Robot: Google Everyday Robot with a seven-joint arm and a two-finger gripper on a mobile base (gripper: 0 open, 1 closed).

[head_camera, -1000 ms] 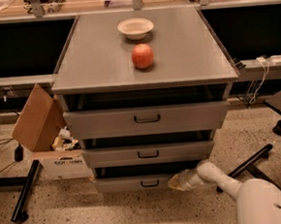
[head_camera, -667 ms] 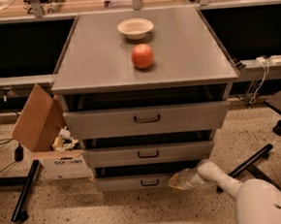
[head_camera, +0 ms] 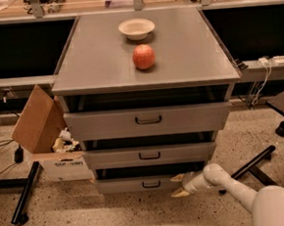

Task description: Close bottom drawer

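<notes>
The grey cabinet has three drawers, all pulled out a little. The bottom drawer (head_camera: 138,184) is the lowest and slimmest front, with a small dark bar handle (head_camera: 151,184); a dark gap shows above it. My gripper (head_camera: 177,185) is low at the drawer front's right end, its two tan fingers spread apart, one at the front's top edge and one below. It holds nothing. The white arm runs from it to the lower right corner.
The middle drawer (head_camera: 149,155) and top drawer (head_camera: 147,120) sit above. A red apple (head_camera: 143,56) and white bowl (head_camera: 136,28) rest on the cabinet top. An open cardboard box (head_camera: 45,137) stands left. Chair legs (head_camera: 251,163) lie right.
</notes>
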